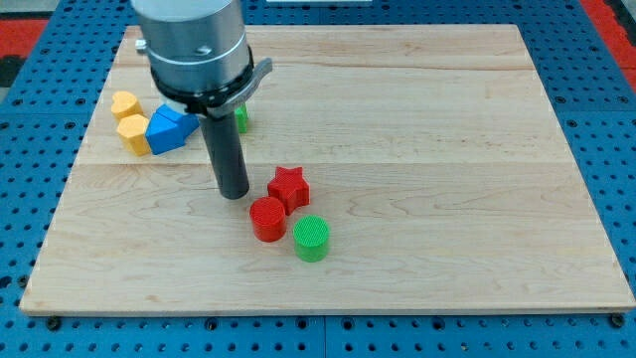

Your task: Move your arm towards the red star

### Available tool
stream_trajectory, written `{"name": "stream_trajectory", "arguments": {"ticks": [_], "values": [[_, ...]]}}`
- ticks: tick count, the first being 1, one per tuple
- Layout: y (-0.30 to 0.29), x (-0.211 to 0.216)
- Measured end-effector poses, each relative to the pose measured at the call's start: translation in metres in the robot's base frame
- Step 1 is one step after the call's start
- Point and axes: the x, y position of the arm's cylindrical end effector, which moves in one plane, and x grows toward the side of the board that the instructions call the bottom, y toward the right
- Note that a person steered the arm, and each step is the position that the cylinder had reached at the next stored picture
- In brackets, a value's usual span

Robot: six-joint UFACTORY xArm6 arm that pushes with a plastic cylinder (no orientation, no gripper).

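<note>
My tip (236, 195) rests on the counter (427, 149), at the lower end of a dark rod that stands almost straight up. There are no fingers here to spread or pinch, only that blunt end touching the wood. Above it the rod runs into a broad grey cylinder with a black collar, which fills the view's top left and hides the rest of the arm.

The red star (288, 186) sits just beside the tip, at about three o'clock from it, with a narrow strip of bare wood between them. A red cylinder (267, 219) lies at five o'clock from the tip, touching the star's lower edge. A green cylinder (311, 238) sits just beyond, close against the red one.

Out at ten o'clock, near the counter's left edge, two blue blocks sit beside two yellow blocks (127, 119). A green block (241, 117) peeks out from behind the rod at twelve o'clock, its shape hidden.
</note>
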Motion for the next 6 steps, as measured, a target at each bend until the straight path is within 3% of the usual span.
{"name": "stream_trajectory", "arguments": {"ticks": [3,4,5,6], "values": [[0.046,0.034],[-0.008,0.013],[0.036,-0.027],[0.055,-0.014]]}}
